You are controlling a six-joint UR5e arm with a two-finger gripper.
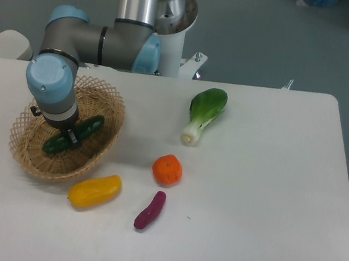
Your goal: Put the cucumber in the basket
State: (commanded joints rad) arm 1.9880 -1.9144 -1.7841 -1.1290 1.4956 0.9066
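The dark green cucumber lies slanted inside the tan wicker basket at the table's left. My gripper points down over the basket's middle and is opening to let go of the cucumber near its centre, so both ends stick out on either side. The arm's wrist hides the fingers and the basket's back part.
A yellow vegetable lies just outside the basket's front rim. A purple vegetable and an orange fruit sit near the table's middle. A bok choy lies further back. The arm's base stands behind the basket.
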